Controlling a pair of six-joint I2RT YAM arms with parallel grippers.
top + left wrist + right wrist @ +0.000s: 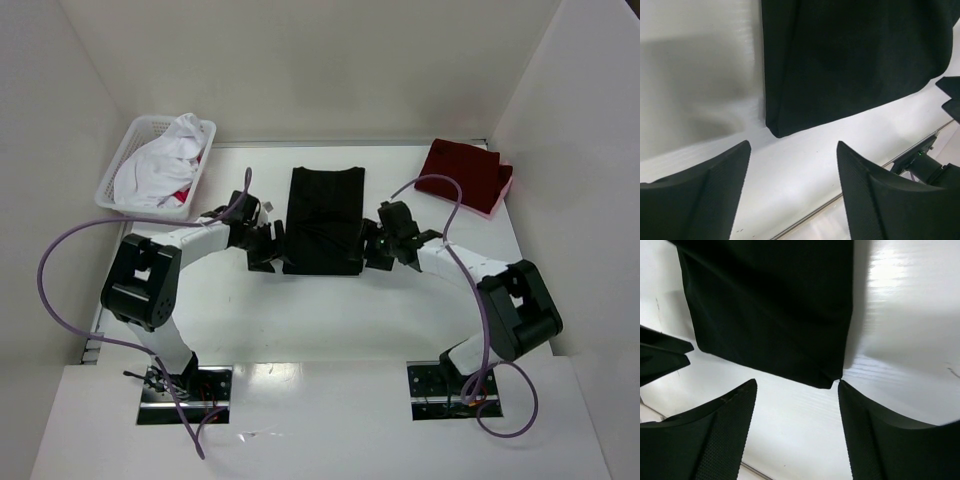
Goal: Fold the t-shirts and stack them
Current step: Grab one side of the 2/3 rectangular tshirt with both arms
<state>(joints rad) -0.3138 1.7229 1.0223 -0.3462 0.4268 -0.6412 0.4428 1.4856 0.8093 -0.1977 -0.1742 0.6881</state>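
The black t-shirt (323, 220) lies flat in the middle of the white table (330, 320), folded into a long narrow rectangle with its short ends towards and away from the arm bases. Its cloth is smooth, with a few shallow creases near the near end.

The left gripper (268, 245) sits just beside the near left corner of the black t-shirt, low over the table. In the left wrist view the gripper (792, 150) is spread apart with only bare table between its fingers (705, 200); the shirt's (850, 60) rounded corner lies just ahead of them, not touched.

The right gripper (372, 245) sits just beside the near right corner of the black t-shirt, mirroring the other. In the right wrist view this gripper (796, 387) is also spread and grasps nothing. The shirt's (770, 305) corner reaches the tip of one finger (880, 440), but I cannot tell whether they touch.

Far right of the black t-shirt, well apart from it, a dark red t-shirt (462, 170) lies folded, with a pink layer (503, 190) showing at its right edge.

Far left of the black t-shirt stands a white lattice basket (120, 165). It holds crumpled white cloth (165, 160), with a little red cloth (180, 193) showing under it.
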